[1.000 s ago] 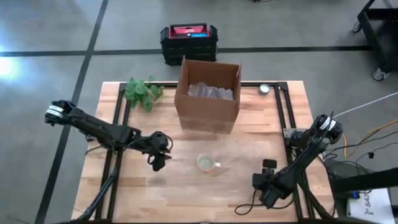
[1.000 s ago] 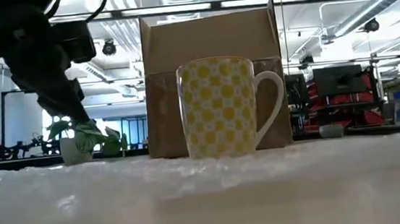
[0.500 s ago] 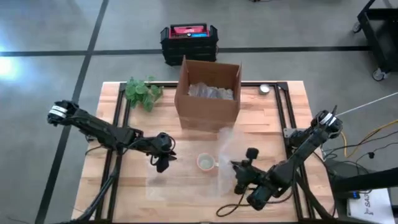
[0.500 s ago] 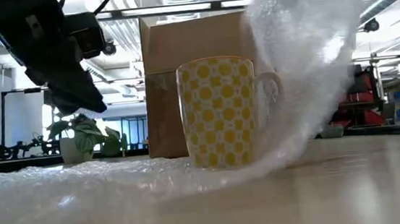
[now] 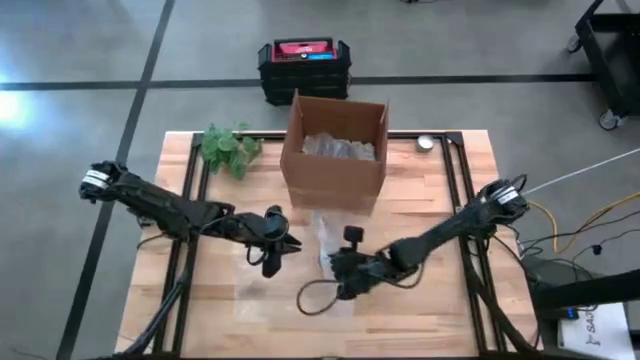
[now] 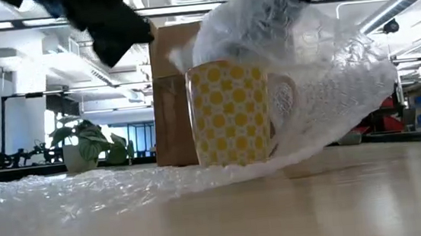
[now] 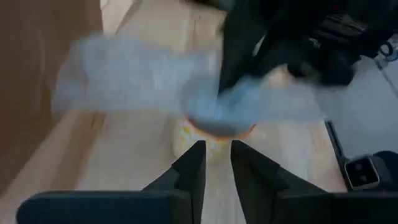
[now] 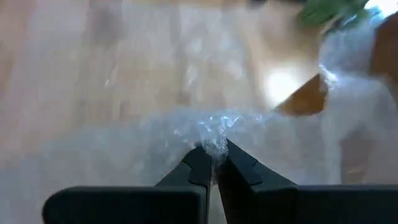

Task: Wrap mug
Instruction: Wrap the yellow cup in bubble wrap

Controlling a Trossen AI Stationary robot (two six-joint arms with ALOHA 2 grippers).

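Right end effector [image 8: 213,163] pinches a bunched edge of bubble wrap [image 6: 307,86] between closed fingers, and I see the sheet draped over the yellow dotted mug [image 6: 230,112], which stands upright on the counter [image 5: 440,320] in front of the cardboard box [image 5: 335,150]. My left end effector [image 7: 215,163] hovers just beside the mug, fingers narrowly parted and empty. More wrap lies flat on the counter around the mug's base. A small plant [image 5: 228,148] sits by the far left corner.
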